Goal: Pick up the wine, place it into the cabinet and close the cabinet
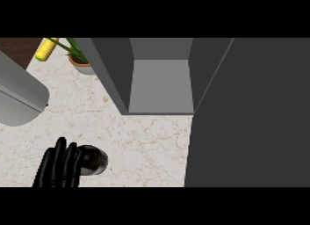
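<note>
Cabinet door (254, 114): one flat, dark grey panel with a matte look, standing open. It fills the view from 1 to 5 o'clock.

Counter (144, 145): one pale, cream stone top with thin brownish veins, like marble. It runs from 10 o'clock down to 6 o'clock. A dark brown strip, maybe wood, shows at the far 10 o'clock corner.

Cabinet (160, 83): one grey box with straight walls at 12 o'clock, standing on the counter. Inside I see a smooth, lighter grey floor, and nothing is standing on it.

Forearm (11, 92): one light grey, smooth, rounded cylinder at 9 o'clock. It lies slanted over the counter's left edge. Its hand does not show, so I cannot tell which arm it is.

Hand (56, 165): one black, glossy hand at 7 o'clock, coming from the lower edge. Its fingers point up and lie against the left side of the wine. Whether they curl round it or only touch it, I cannot tell.

Wine (92, 160): one dark, shiny, round shape at 7 o'clock, the bottle seen from above. It is on the counter, outside the cabinet, just right of the hand.

Plant pot (81, 66): one small terracotta pot with green leaves at 11 o'clock, beside the cabinet's left wall.

Corn (45, 49): one yellow cob, bumpy, at 11 o'clock.
</note>
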Robot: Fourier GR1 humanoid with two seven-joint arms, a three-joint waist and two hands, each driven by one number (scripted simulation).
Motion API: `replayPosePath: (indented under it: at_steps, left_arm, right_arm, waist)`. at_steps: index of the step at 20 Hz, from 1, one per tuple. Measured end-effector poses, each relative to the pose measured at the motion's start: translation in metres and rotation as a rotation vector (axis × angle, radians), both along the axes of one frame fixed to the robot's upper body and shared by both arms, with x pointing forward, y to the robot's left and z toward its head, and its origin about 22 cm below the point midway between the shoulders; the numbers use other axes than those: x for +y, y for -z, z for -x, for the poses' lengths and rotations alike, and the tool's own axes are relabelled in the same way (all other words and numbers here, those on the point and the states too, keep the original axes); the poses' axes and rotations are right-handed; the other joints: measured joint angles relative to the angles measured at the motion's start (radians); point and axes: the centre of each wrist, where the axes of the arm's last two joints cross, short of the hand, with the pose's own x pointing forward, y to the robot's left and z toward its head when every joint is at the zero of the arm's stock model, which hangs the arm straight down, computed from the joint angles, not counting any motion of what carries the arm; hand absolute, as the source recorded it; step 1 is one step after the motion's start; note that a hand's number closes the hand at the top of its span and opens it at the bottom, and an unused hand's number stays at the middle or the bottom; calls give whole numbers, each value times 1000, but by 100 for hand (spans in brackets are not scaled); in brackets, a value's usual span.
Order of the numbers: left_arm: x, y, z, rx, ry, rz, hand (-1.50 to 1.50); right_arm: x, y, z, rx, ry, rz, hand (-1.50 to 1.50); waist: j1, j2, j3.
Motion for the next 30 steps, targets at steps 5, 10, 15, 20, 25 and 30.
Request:
replayPosePath:
  at_steps: [5, 10, 15, 20, 25, 30]
  left_arm:
    - [15, 4, -5, -4, -62, -36, -150]
    - [33, 5, -9, 25, -94, -24, -150]
    - [56, 1, -5, 38, -83, 59, -150]
    - [73, 13, -14, 68, -65, 94, -150]
    - [89, 37, -20, 97, -57, 107, -150]
    - [100, 61, -29, 106, -78, 118, -150]
  right_arm:
    - [2, -5, 0, 0, 2, 4, -150]
    - [1, -5, 1, 6, 11, 4, -150]
    - [-2, -6, 2, 4, 25, 14, -150]
    - [1, -5, 3, 9, 11, 11, -150]
    - [0, -8, 2, 8, 16, 25, -150]
    - [-1, -10, 3, 13, 15, 36, -150]
  waist:
    - [1, 0, -1]
    - [-1, 1, -1]
    - [-1, 0, -2]
    - [-2, 2, -1]
    - [-1, 2, -1]
    - [-3, 2, -1]
